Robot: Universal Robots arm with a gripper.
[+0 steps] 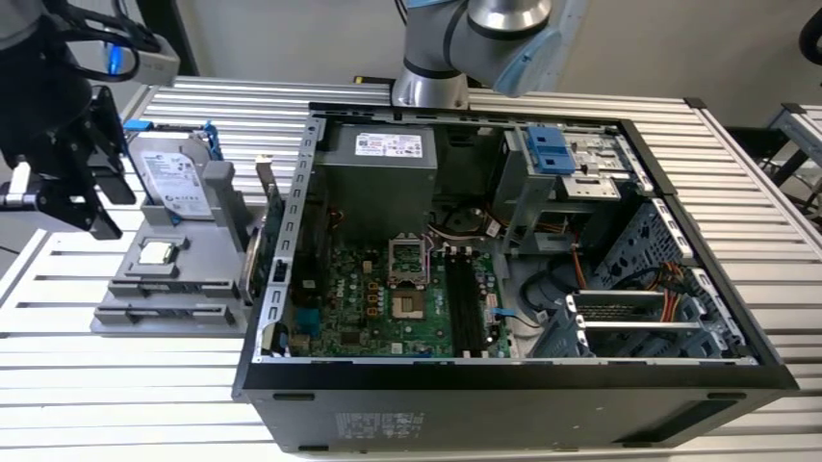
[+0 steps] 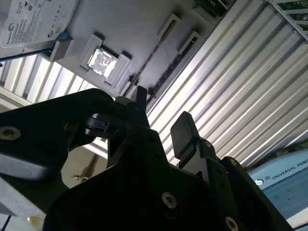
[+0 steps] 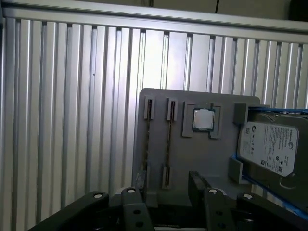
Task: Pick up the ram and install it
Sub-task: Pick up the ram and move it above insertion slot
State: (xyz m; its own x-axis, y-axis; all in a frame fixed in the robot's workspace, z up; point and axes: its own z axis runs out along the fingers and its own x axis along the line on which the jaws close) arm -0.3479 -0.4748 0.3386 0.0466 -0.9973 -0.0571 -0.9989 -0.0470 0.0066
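The black robot hand (image 3: 163, 185) is hovering, fingers spread wide and empty, near the thin dark ram stick (image 3: 168, 138) lying edge-on in a grey slotted tray (image 3: 204, 161).

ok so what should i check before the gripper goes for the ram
1. Gripper open, nothing held: ok.
2. Ram seated edge-on in the grey holder: ok.
3. Gripper down at the ram: not ok, it hangs clear of the holder.
4. Case open: ok.
5. Black motherboard slots empty: ok, seemingly.
6. Slot latches open: cannot tell.
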